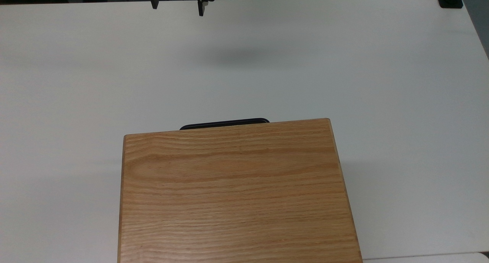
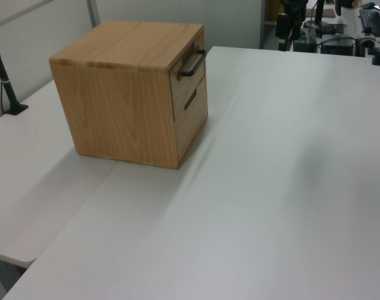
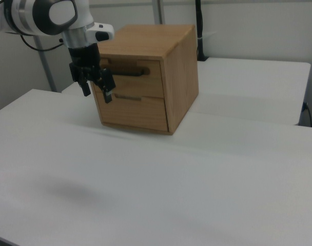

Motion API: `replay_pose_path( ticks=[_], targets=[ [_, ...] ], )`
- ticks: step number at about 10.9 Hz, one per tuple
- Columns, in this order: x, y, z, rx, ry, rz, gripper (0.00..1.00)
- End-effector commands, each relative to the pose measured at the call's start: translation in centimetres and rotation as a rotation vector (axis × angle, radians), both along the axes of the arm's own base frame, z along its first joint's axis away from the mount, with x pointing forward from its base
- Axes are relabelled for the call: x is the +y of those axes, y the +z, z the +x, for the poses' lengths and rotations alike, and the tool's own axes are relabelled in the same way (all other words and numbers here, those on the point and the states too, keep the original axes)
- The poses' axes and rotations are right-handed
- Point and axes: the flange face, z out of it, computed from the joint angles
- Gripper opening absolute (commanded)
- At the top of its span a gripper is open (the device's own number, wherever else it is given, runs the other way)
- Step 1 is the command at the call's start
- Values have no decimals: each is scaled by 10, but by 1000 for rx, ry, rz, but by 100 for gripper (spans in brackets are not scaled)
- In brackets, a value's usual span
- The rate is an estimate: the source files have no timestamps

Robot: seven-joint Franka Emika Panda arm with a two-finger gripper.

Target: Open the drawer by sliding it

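Top view: presently my gripper (image 1: 177, 5) hangs spread and empty at 12 o'clock, well apart from the handle (image 1: 224, 123) of the shut drawer (image 2: 187, 74). Left view: approach pending. Right view: next I must descend and close around that bar.

A wide, plain white tabletop (image 1: 344, 64) carries a single light oak wooden cabinet box (image 1: 237, 194), which stands upright directly on it near the top view's lower edge. A soft grey shadow (image 1: 237, 58) lies on the bare surface beyond it.
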Motion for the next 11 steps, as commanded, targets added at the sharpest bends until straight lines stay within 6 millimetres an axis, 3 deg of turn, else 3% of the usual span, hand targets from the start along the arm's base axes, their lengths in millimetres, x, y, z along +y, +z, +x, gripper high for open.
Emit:
replay_pose_path(
  ticks=[1,11],
  targets=[
    [-2,3,-3,-2,19,1,100],
    [3,-2,1,-1,-53,41,100]
  ],
)
